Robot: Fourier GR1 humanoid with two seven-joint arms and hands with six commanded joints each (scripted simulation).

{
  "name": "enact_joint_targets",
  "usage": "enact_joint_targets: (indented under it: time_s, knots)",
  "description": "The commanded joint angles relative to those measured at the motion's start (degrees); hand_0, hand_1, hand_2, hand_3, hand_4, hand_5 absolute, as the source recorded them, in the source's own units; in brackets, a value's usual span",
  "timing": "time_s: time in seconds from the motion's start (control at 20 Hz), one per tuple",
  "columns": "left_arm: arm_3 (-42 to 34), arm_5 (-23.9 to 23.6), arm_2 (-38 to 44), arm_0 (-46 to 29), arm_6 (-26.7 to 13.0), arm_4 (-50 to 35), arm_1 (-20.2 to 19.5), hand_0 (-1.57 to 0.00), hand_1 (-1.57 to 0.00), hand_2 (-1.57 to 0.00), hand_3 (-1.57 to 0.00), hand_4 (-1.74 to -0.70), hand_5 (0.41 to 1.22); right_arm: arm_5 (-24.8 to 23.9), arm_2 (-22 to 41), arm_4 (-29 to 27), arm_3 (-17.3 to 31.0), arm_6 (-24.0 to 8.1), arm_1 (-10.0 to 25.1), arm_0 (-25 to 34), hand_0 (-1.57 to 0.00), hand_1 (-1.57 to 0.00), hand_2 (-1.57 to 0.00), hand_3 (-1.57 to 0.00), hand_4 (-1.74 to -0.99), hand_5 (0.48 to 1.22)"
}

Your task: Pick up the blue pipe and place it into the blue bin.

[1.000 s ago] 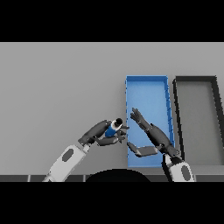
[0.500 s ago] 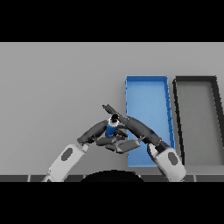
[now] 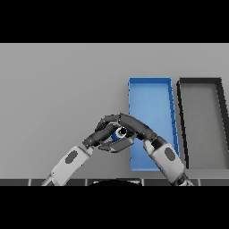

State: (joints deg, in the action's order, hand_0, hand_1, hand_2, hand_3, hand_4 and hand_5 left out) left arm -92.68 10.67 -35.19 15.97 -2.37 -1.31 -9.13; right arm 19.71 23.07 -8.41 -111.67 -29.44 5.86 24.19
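The blue pipe is small and mostly hidden, only a patch of blue with a pale round end showing, just left of the bin's lower left part. The blue bin is a long open rectangular tray with low walls, lying lengthwise away from the robot on the table's right half, nothing inside

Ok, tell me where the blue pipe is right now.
In the head view the blue pipe sits low and centre, enclosed between the left hand and right hand, just left of the blue bin.
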Motion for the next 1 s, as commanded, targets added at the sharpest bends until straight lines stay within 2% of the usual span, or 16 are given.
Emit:
enact_joint_targets:
  time_s: [0.0,0.05,0.1,0.15,0.2,0.25,0.3,0.4,0.5,0.6,0.65,0.7,0.8,0.85,0.95]
  knots:
    - [-0.14,-0.19,0.06,0.24,1.26,0.43,0.14,-1.57,-1.54,-1.57,-1.21,-1.67,1.221,-0.15,0.35,-0.7,0.26,1.05,-0.89,0.39,-0.87,-0.88,-0.88,-0.77,-1.486,0.516]
    - [0.33,-0.36,0.41,-0.26,2.26,-0.29,0.91,-1.57,-1.55,-1.57,-1.28,-1.68,1.221,-0.15,-0.32,-1.56,0.83,0.83,-1.1,1.14,-1.01,-1.02,-1.02,-0.88,-1.527,0.57]
    - [-0.02,0.48,1.01,-0.54,3.54,-1.51,0.89,-1.57,-1.55,-1.57,-1.34,-1.69,1.221,0.06,-0.07,-2.19,1.26,1.09,-1.66,0.72,-1.12,-1.13,-1.13,-1.02,-1.498,0.638]
    - [0.05,0.37,1.31,-0.43,3.44,-2.51,1.95,-1.57,-1.56,-1.57,-1.39,-1.7,1.221,-0.25,-0.32,-2.49,2.09,2.33,-2.35,1.06,-1.21,-1.22,-1.22,-1.13,-1.474,0.755]
    - [0.8,0.75,1.74,-0.53,5.3,-3.08,2.31,-1.57,-1.56,-1.57,-1.42,-1.71,1.221,-0.38,0.07,-2.01,2.04,2.45,-3.05,0.87,-1.28,-1.29,-1.29,-1.22,-1.457,0.848]
    - [1.57,0.96,1.82,-0.25,5.5,-3.09,3.02,-1.57,-1.56,-1.57,-1.45,-1.72,1.221,-0.13,0.39,-1.08,1.69,2.42,-3.02,0.39,-1.34,-1.34,-1.34,-1.29,-1.445,0.923]
    - [1.25,1.26,2.64,0.02,4.32,-3.4,2.78,-1.57,-1.56,-1.57,-1.48,-1.72,1.221,0.59,0.53,0.41,1.56,3.91,-2.36,0.54,-1.39,-1.39,-1.39,-1.34,-1.438,0.982]
    - [1.59,1.22,2.18,0.14,4.79,-2.11,2.84,-1.57,-1.57,-1.57,-1.51,-1.73,1.221,1.87,1.59,1.94,0.95,5.02,-2.25,-0.34,-1.45,-1.45,-1.46,-1.43,-1.436,1.068]
    - [1.06,1.47,2.41,-0.11,3.05,-2.77,2.73,-1.57,-1.57,-1.57,-1.53,-1.73,1.221,2.91,1.46,2.28,1.41,5.94,-2.48,-0.24,-1.5,-1.5,-1.5,-1.48,-1.455,1.123]
    - [1.08,1.68,2.63,0.18,3.59,-2.57,2.11,-1.57,-1.57,-1.57,-1.55,-1.73,1.221,3.23,0.92,1.27,0.63,4.94,-3.85,-1.32,-1.52,-1.52,-1.52,-1.51,-1.47,1.158]
    - [0.57,1.66,2.41,0.09,3.64,-2.66,2.18,-1.57,-1.57,-1.57,-1.44,-1.72,1.221,3.47,0.73,1.54,0.37,5.31,-4.39,-1.47,-1.53,-1.53,-1.53,-1.52,-1.475,1.171]
    - [0.81,1.88,2.54,0.25,4.61,-2.11,1.59,-1.57,-1.51,-1.46,-1.47,-1.66,1.221,3.69,0.13,1.38,-0.49,4.11,-4.34,-1.91,-1.54,-1.54,-1.54,-1.53,-1.478,1.181]
    - [0.6,2.15,2.01,0.16,4.13,0.15,1.05,-1.05,-0.99,-0.95,-0.96,-1.43,1.221,3.89,0.03,3.03,0.03,3.36,-5.47,-1.59,-1.55,-1.55,-1.55,-1.55,-1.483,1.195]
    - [0.86,3.1,2.1,0.22,3.72,0.42,1.01,-0.84,-0.79,-0.76,-0.77,-1.32,1.221,4.13,0.24,3.68,-0.06,3.0,-6.01,-2.0,-1.56,-1.56,-1.56,-1.55,-1.484,1.201]
    - [1.28,4.16,2.35,0.4,6.27,2.42,0.48,-0.53,-0.51,-0.49,-0.49,-1.14,1.221,4.25,-0.57,3.9,0.11,0.82,-7.35,-1.28,-1.56,-1.56,-1.56,-1.56,-1.486,1.208]
